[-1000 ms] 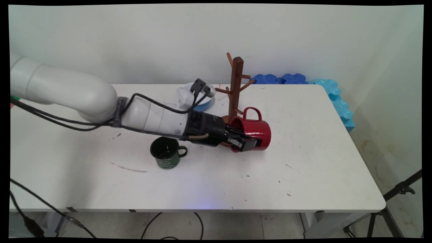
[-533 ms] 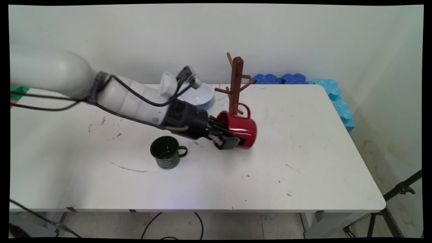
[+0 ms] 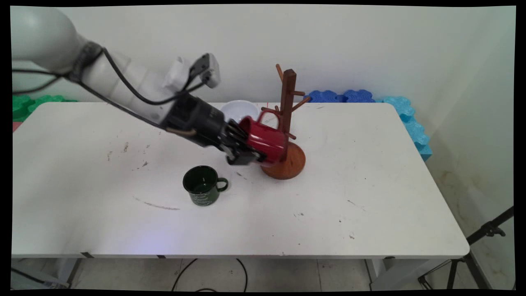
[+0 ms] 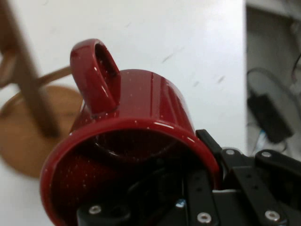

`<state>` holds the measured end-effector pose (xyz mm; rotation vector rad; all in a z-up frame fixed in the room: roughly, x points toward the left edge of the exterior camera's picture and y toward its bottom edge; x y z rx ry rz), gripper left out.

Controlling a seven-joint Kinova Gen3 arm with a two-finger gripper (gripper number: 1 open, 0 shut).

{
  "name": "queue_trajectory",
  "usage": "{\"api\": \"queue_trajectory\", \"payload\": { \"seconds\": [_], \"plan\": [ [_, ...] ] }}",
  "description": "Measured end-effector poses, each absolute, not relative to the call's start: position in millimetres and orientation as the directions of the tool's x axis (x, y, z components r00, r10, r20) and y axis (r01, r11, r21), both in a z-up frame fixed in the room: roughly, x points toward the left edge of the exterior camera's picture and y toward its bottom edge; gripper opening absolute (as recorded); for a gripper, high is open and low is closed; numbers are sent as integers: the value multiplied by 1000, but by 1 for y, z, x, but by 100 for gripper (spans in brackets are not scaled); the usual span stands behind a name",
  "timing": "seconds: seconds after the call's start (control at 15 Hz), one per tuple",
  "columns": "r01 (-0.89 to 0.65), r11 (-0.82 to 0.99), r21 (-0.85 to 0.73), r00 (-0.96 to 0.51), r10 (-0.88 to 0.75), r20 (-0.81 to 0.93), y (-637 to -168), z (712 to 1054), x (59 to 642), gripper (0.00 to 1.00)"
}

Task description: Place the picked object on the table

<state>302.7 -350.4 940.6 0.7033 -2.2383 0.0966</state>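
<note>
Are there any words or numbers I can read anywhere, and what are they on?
None can be read.
Green mug: pale lettering low on its side, too small and blurred to read.
Red mug, held in the gripper: no text.
Wooden mug tree: no text.

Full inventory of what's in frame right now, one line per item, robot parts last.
red mug: 1, red, held off the table on its side, handle up, beside the mug tree
mug tree: 1, brown wood, table centre, round base
green mug: 1, dark green, upright, near side of the gripper
bowl: 1, white, behind the arm
foam blocks: several, blue, far right edge
table: 1, white
gripper: 1, black, clamped on the red mug's rim
</note>
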Motion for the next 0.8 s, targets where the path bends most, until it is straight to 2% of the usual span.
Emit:
{"api": "queue_trajectory", "payload": {
  "seconds": [0.4,0.8],
  "plan": [
    [-484,875,7,-710,-397,582,-374,961,332,0],
    [-432,895,-108,-823,-342,454,-397,966,346,0]
  ]
}}
